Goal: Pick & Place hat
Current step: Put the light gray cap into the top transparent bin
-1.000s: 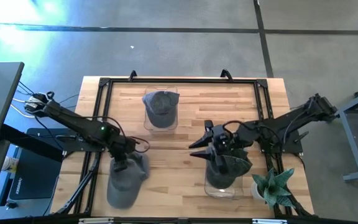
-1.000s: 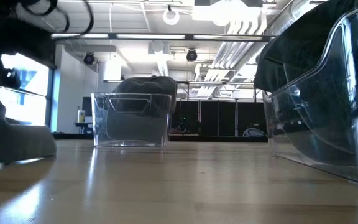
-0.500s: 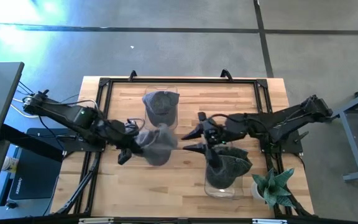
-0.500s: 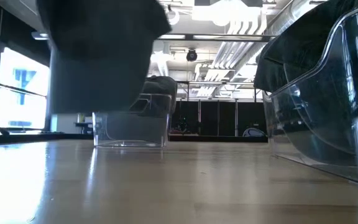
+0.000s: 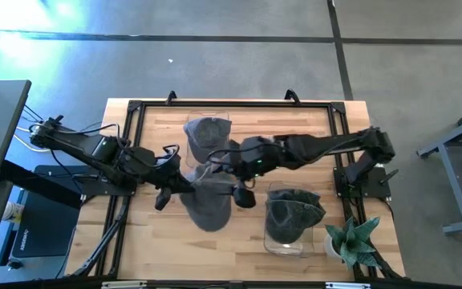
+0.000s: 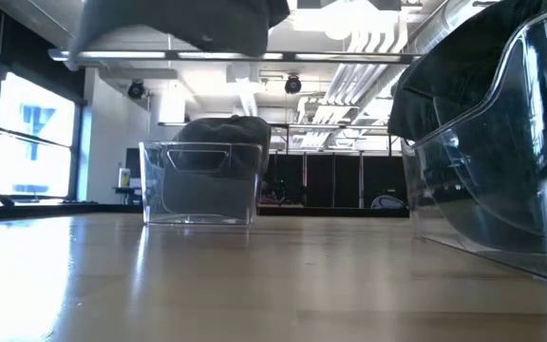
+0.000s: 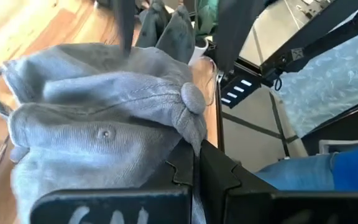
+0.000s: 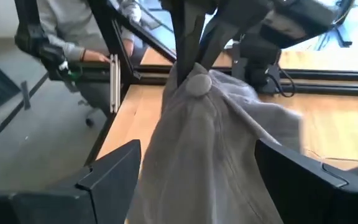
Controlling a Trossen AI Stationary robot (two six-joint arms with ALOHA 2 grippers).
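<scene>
Three grey hats are in play: one sits in the clear bin [image 5: 207,143] at the far middle of the counter [image 5: 327,128], one fills the clear bin [image 5: 289,229] at the near right, and the third, the grey hat [image 5: 207,202], hangs in the air over the counter's middle, clear of the wood. The left gripper [image 5: 184,186] has its fingers pinched tight on the hat's crown, right beside the top button [image 7: 191,98], as the left wrist view shows. The right gripper [image 5: 239,183] reaches in from the right with its fingers [image 8: 107,177] spread wide on either side of the hanging cloth, gripping nothing. The pick looks done and the placing is left; this seems to be a hand-over between the arms, with the right fingers yet to take hold and the hat yet to reach a bin. The hat is soft, smooth, cotton-like fabric, sagging into loose folds under its own weight, with small eyelets and a rounded cloth button. The bins are rigid, see-through plastic with rounded corners; the counter is pale wooden planking framed by black rails. A potted plant [image 5: 353,241] stands at the near right corner.
</scene>
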